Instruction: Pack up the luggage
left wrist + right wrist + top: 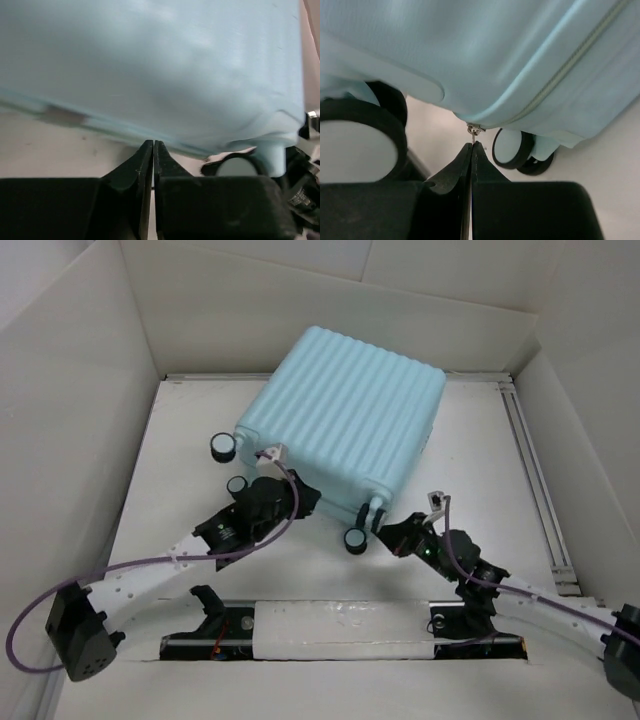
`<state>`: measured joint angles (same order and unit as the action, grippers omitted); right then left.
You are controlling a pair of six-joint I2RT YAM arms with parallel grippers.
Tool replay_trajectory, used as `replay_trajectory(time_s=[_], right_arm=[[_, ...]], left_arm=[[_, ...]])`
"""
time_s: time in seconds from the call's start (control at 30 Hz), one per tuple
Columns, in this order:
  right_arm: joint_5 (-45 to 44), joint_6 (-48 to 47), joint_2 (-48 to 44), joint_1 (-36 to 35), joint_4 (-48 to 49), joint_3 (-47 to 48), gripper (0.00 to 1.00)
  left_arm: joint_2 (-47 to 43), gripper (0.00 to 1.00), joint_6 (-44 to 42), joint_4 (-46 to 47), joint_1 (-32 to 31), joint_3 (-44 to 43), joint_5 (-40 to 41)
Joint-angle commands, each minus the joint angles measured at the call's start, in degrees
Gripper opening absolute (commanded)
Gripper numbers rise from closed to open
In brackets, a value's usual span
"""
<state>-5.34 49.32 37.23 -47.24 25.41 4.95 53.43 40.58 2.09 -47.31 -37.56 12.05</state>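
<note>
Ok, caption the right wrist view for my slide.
Right tool shut on the zip pull under the pale blue suitcase, with a wheel just beyond.

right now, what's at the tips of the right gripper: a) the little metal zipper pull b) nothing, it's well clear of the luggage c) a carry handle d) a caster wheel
a: in the right wrist view the zipper pull hangs from the seam of the luggage straight into the shut tips of the right gripper, apparently pinched.
</note>
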Motion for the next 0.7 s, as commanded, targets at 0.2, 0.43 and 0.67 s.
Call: replay_trajectory(time_s=[0.2, 0.43, 0.67], right_arm=[[4.78, 0.43, 2.14, 14.47, -5.63, 21.84, 0.0], [22.39, -2.3, 2.5, 26.24, -10.91, 25.91, 0.0], [21.16, -3.35, 2.58, 26.24, -10.91, 21.07, 0.0]], left_arm=[[1.85, 0.0, 1.08, 7.05, -10.78, -5.33, 0.43], [5.97, 0.53, -3.39, 3.01, -20.7, -9.02, 2.27], [14.13, 0.81, -5.24, 8.81, -21.77, -12.53, -4.06]])
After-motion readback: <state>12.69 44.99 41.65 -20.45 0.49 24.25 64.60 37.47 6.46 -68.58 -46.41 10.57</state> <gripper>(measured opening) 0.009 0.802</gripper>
